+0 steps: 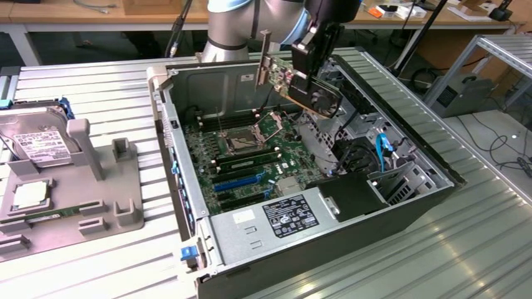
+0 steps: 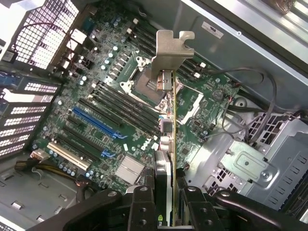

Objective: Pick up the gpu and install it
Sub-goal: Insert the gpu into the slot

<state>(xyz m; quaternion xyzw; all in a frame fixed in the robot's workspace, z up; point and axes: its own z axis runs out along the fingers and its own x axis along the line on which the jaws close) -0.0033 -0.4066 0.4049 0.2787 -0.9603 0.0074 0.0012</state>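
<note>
Pickup is done: the gpu [image 1: 321,99] is gripped by closed jaws of the gripper [image 1: 309,78] and is held tilted in the air above the open case [image 1: 169,128], toward one o'clock of the case's interior in the exterior view. Its pale metal bracket [image 2: 171,51] is seen end-on in the wrist view, hanging over the motherboard [image 2: 113,103] near the processor socket [image 2: 144,84]. Installation is judged as not yet done, since the card is well apart from the blue expansion slots [image 1: 237,182], which lie at about seven o'clock from it. Those slots appear unoccupied. Loose grey cables [image 2: 243,98] and the drive cage [image 1: 400,180] are found at four o'clock of the card, and could be snagged. On the bench [image 1: 470,240], at nine o'clock of the case, a hard drive [image 1: 40,142] is propped in a grey fixture [image 1: 87,187].
</note>
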